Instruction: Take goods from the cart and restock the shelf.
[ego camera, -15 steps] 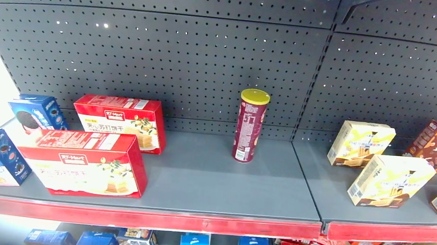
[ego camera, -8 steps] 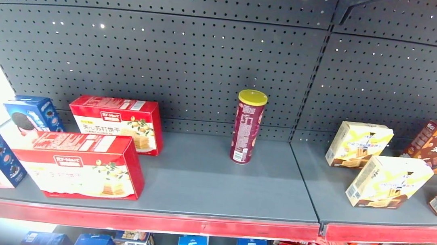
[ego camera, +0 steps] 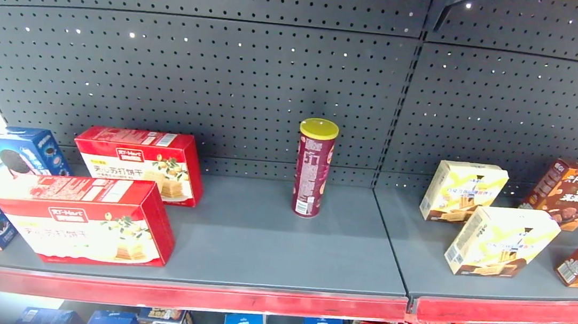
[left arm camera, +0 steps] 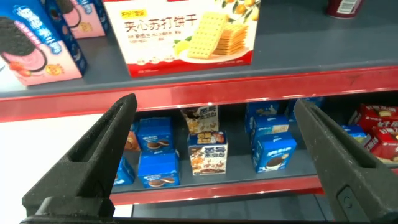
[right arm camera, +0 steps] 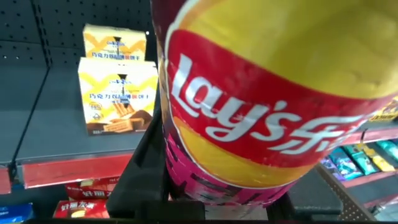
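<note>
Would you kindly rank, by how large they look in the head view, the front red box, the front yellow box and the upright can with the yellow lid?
Largest to smallest:
1. front red box
2. front yellow box
3. can
The red box stands nearest the shelf's front edge, so nearness may add to its lead.

shelf point(ego camera: 269, 246): matt grey painted metal | back panel point(ego camera: 222, 80): perforated matt metal | red box point(ego camera: 84, 218), lower left: glossy cardboard | chip can point(right arm camera: 249, 106): glossy printed wrap | left gripper point(left arm camera: 216, 104): matt black plastic
</note>
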You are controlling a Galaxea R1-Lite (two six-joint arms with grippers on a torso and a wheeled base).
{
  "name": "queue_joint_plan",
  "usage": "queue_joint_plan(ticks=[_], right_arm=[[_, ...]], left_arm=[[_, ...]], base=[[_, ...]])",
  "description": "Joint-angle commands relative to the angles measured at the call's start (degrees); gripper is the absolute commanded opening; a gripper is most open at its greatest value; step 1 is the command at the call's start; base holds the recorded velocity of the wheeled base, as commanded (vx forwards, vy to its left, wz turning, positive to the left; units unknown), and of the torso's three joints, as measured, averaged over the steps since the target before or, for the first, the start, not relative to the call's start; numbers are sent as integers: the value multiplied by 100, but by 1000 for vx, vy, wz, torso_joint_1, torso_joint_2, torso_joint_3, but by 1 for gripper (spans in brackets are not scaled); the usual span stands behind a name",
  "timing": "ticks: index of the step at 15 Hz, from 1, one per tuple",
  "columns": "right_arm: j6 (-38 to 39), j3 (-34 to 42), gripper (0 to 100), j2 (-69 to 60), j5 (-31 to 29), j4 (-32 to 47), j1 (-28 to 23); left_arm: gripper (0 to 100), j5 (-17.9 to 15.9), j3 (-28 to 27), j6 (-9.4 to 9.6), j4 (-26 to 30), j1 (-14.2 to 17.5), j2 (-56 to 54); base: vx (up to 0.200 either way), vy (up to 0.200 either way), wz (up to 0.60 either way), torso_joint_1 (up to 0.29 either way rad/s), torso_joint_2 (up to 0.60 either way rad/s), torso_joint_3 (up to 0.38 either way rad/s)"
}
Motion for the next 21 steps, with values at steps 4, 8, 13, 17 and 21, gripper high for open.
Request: queue_joint_plan(ticks=[4, 8, 13, 17, 21], right_arm=[[-2, -19, 0, -14, -15, -7, -12], [-406, -54, 0, -14, 3, -7, -3], [-415, -169, 0, 4, -23, 1, -30], [-512, -169, 0, 30, -41, 1, -47], [-740, -204, 0, -49, -94, 1, -161]], left_arm=[[100, -6, 0, 20, 14, 5, 8], [100, -33, -17, 196, 23, -13, 105], [100, -33, 0, 187, -12, 5, -1], [100, -6, 9, 196, -12, 5, -1], [100, -33, 0, 424, -21, 5, -1]], base=[[0, 0, 0, 0, 0, 0], [0, 0, 0, 0, 0, 0], [0, 0, 0, 0, 0, 0], [0, 0, 0, 0, 0, 0], [0, -150, 0, 1, 2, 4]])
